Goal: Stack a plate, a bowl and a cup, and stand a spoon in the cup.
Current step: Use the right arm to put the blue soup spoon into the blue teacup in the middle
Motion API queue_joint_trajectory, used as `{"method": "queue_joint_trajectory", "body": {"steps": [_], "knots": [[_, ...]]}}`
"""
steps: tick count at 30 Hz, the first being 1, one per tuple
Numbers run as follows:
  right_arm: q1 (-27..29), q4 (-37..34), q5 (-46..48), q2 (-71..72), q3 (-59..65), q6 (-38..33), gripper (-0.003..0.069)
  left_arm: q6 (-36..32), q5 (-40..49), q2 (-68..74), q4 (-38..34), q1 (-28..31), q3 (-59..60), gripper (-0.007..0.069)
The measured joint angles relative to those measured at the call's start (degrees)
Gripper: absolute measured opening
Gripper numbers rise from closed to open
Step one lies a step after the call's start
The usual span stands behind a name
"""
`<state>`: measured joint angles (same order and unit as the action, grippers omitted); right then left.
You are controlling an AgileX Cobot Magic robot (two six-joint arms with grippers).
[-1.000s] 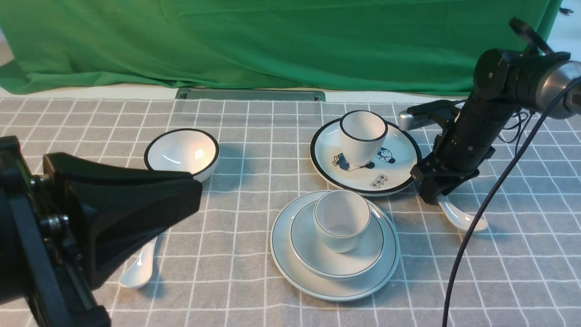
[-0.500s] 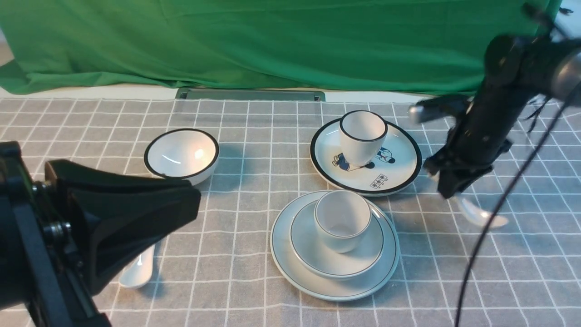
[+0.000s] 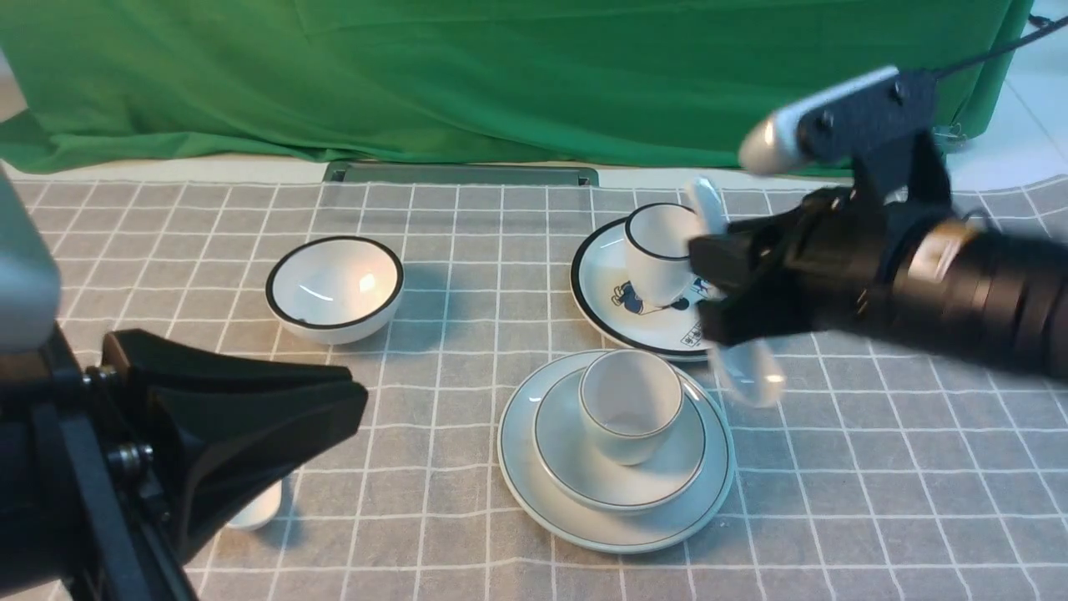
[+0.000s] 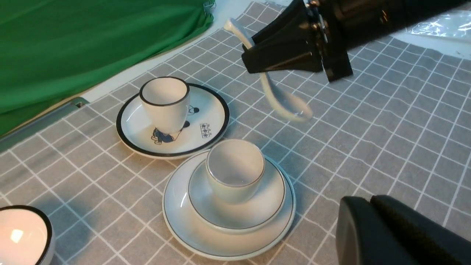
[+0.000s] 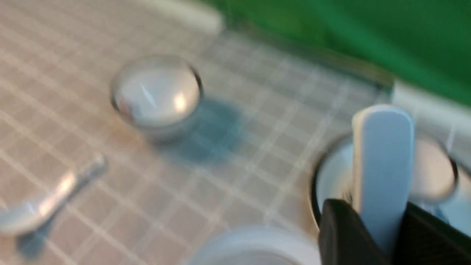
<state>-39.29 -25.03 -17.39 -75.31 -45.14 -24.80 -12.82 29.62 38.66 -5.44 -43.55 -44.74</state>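
The right hand pinches the spoon mid-handle — scoop down. Centre it over the cup — then lower gently

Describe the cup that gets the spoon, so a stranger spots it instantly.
On the grey checked cloth, find the near stack: a pale blue-grey plate holding a bowl. The cup sits in that bowl, rounded and handleless; the white cup behind it is tapered and black-rimmed.
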Motion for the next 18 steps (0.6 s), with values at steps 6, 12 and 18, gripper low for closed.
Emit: {"method": "queue_joint_trajectory", "body": {"steps": [6,12,18], "knots": [[-10.2,4.0,-28.9,-5.0,7.1,3.2,0.0165,-0.6,-0.2,0.0,0.0,0.0,0.0,0.0009],[-10.1,8.5,-41.0,-12.7,7.4,9.2,0.0165,-0.6,-0.2,0.0,0.0,0.0,0.0,0.0009],[-7.6,10.1,-42.8,-17.7,7.6,13.8,0.0165,-0.6,-0.2,0.0,0.1,0.0,0.0,0.0009]]}}
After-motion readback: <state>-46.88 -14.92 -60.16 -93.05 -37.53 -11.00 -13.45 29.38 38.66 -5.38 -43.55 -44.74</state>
